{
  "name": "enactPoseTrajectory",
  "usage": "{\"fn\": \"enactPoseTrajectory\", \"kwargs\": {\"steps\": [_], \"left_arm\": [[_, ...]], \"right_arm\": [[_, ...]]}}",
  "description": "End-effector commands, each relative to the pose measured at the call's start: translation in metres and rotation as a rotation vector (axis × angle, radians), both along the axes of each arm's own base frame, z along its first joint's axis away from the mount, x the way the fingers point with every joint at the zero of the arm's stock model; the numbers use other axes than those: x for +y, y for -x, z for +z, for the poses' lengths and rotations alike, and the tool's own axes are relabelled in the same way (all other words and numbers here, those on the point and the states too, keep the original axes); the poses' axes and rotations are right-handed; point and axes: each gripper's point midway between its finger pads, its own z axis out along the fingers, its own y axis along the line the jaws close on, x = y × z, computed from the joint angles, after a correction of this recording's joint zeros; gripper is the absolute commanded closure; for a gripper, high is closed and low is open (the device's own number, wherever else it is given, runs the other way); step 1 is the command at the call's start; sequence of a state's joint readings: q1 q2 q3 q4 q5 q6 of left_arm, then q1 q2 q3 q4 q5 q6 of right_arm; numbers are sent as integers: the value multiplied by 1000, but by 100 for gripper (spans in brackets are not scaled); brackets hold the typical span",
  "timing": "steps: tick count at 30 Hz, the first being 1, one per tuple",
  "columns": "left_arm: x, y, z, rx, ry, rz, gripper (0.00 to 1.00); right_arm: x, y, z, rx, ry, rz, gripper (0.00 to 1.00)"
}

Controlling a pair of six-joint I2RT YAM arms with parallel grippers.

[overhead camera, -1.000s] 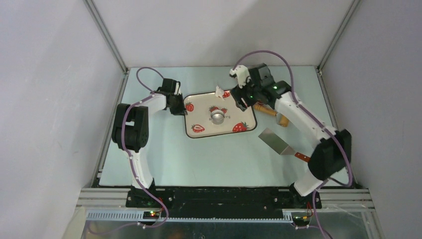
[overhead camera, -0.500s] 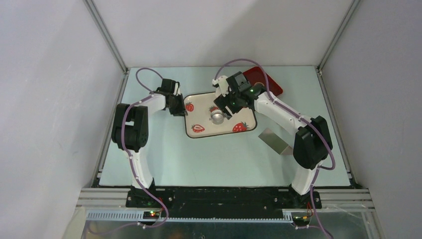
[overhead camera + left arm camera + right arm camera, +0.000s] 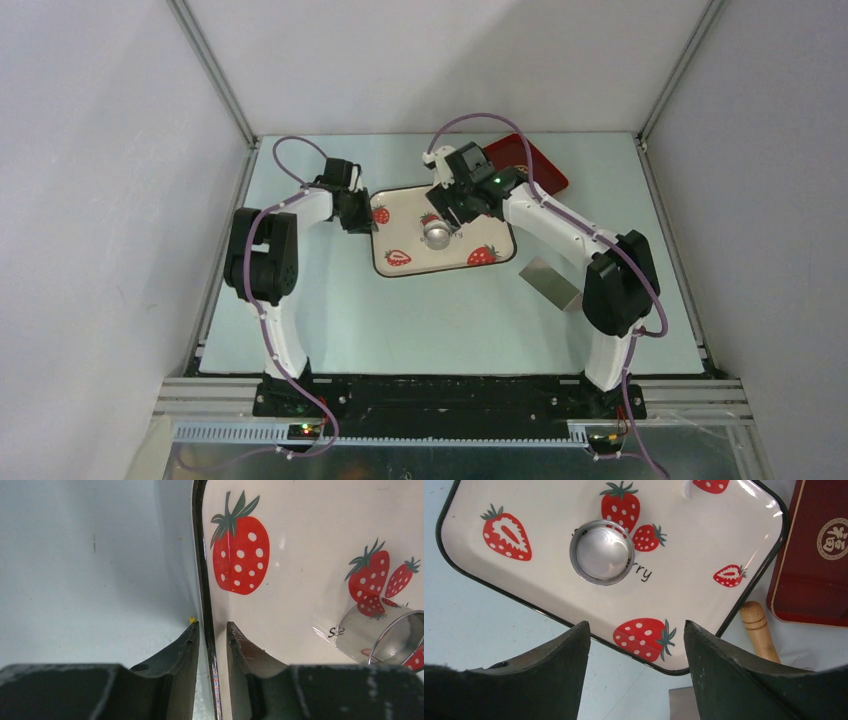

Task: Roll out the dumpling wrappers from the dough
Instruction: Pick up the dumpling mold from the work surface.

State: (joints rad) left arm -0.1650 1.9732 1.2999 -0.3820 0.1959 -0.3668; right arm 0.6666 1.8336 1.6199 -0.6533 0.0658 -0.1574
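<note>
**Right arm swings off the rolling pin (image 3: 758,629)**

Nearest me, the spatula (image 3: 548,280) lies half under my right arm, which has swung in over the strawberry tray (image 3: 549,510). My right gripper (image 3: 635,626) hangs spread wide and empty above the silver cup (image 3: 601,559). My left gripper (image 3: 212,630) stands slightly apart astride the tray's left rim. The dough (image 3: 685,489), a white scrap at the far rim, lies unrolled, so I judge rolling hasn't begun.
</note>
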Motion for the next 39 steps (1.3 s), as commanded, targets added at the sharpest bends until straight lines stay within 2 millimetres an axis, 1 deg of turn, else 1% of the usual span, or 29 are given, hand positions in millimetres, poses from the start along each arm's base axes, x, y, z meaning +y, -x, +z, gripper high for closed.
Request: {"fn": "enactPoseTrajectory", "kwargs": {"steps": [1,4,5,6,7,8,9,10,11,13,14,15,17,21,23,26,28,30,35,39], "left_arm": [[9,11,-11,51,-36,12,67],[8,11,-12,52,-35,11,67],[8,11,-12,53,-34,10,67],[9,10,-11,51,-34,11,67],[8,10,-11,50,-33,11,67],[8,10,-11,51,-33,11,67],[9,10,-11,51,-34,12,67],[9,10,-12,51,-33,11,67],[9,10,-11,50,-34,11,67],[8,10,-11,51,-33,11,67],[9,10,-12,52,-33,11,67],[8,10,-11,51,-33,11,67],[8,10,-11,51,-33,11,67],[8,10,-12,52,-33,11,67],[8,10,-12,52,-33,10,67],[8,10,-11,52,-31,10,67],[8,10,-12,52,-31,8,67],[8,10,-12,52,-30,8,67],[8,10,-11,51,-30,7,67],[8,10,-11,52,-30,7,67]], "right_arm": [[18,-4,8,-27,-22,-17,29],[26,-4,-4,-12,-25,-16,30],[30,-7,0,-15,-42,-21,32],[30,-11,-8,3,-35,-29,34],[33,-15,-3,7,-48,-31,35],[32,-20,-12,28,-36,-39,37],[34,-22,-8,40,-45,-38,39],[33,-26,-19,67,-34,-47,40],[35,-27,-20,81,-43,-40,42],[36,-31,-35,109,-29,-43,42],[36,-33,-38,107,-23,-46,43],[35,-34,-45,116,-11,-49,43],[35,-36,-53,123,1,-55,43],[35,-40,-64,137,23,-63,49],[37,-40,-69,149,31,-58,50],[40,-38,-80,165,54,-51,56],[40,-37,-86,171,69,-51,57],[39,-38,-90,170,79,-54,57],[36,-42,-91,165,88,-65,62],[36,-41,-92,175,84,-64,65]]}}
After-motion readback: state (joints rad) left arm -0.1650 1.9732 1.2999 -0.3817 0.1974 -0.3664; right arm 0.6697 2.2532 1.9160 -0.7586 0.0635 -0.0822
